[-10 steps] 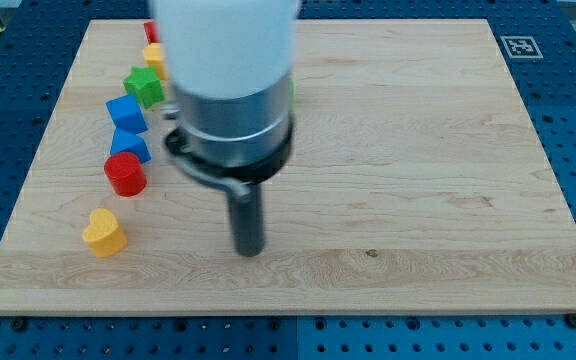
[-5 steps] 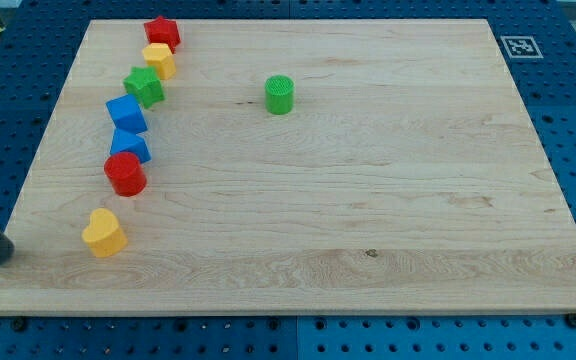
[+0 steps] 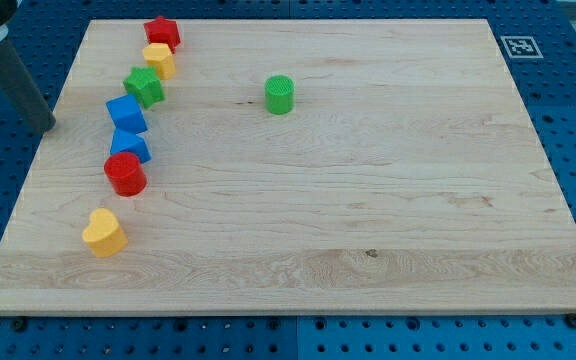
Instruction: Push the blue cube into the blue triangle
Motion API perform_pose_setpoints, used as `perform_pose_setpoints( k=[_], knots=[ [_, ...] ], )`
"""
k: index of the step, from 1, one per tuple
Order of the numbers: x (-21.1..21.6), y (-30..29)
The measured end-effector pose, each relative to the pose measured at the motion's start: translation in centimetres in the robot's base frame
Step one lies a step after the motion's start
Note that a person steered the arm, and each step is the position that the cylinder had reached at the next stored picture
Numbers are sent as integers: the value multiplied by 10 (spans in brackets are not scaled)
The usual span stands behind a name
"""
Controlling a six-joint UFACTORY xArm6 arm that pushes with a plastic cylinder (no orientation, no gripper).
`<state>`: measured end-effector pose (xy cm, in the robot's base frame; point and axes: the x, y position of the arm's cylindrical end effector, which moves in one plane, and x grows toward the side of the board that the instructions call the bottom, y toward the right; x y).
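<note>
The blue cube (image 3: 125, 113) sits near the board's left edge. The blue triangle (image 3: 129, 146) lies just below it, touching or almost touching. My tip (image 3: 44, 126) is at the view's left, by the board's left edge. It is to the left of the blue cube and well apart from it, touching no block. The rod rises from the tip toward the view's top left corner.
A curved line of blocks runs down the left side: red star (image 3: 161, 31), yellow block (image 3: 158, 60), green star (image 3: 144, 86), then the two blue blocks, red cylinder (image 3: 125, 174), and yellow heart (image 3: 103, 232). A green cylinder (image 3: 280, 94) stands alone at the upper middle.
The arm swung from the board's middle out to the lower left, and the tip has now moved up along the left edge. No block has moved.
</note>
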<state>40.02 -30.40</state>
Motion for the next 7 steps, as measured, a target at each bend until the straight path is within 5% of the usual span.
perform_pose_setpoints(
  k=[2,4,7],
  knots=[
    [-55,37],
    [-59,107],
    [-50,49]
  ],
)
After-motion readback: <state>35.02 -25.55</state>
